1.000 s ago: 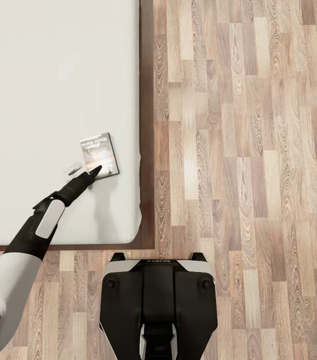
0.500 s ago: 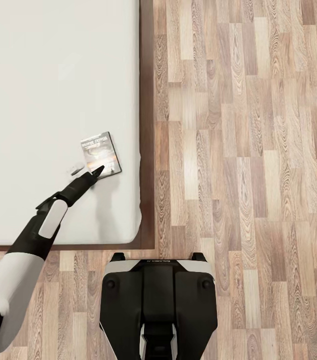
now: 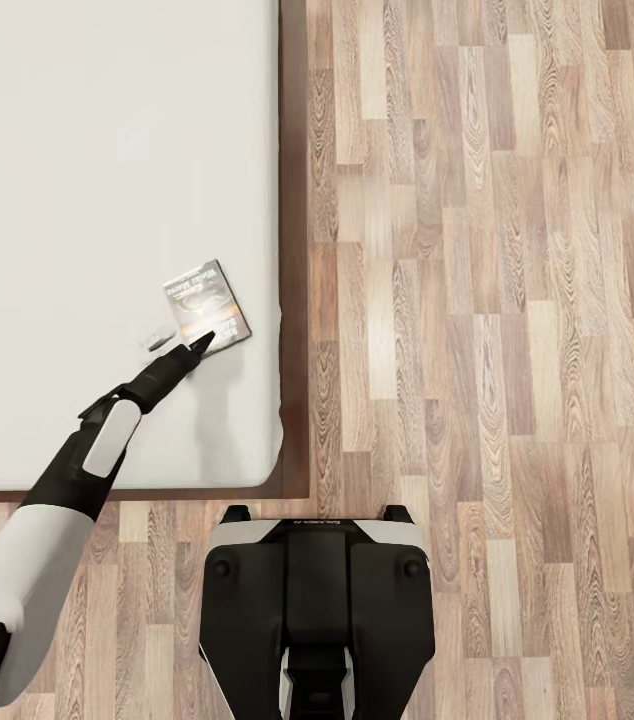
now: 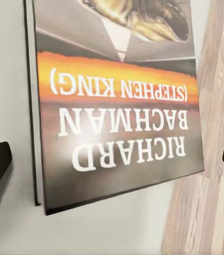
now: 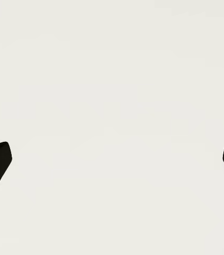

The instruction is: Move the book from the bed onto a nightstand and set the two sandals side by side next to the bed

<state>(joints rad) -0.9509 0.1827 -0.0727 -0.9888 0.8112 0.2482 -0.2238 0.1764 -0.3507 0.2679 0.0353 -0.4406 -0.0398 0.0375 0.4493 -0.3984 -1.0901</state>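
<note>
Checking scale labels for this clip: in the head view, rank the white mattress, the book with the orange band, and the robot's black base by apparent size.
1. White mattress, by far the largest.
2. Robot's black base; it sits nearest the camera, which inflates it.
3. Orange-banded book, smallest, lying near the mattress edge at the left gripper.

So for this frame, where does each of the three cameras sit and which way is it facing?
Head view: on the robot's head, facing down at the bed, book, wood floor; left arm, left gripper and base show.
Left wrist view: near the left gripper, facing along its fingers at the book; both fingertips show.
Right wrist view: near the right gripper, facing a plain white surface; fingertips show.
Shared: head and left wrist both show the book.
</note>
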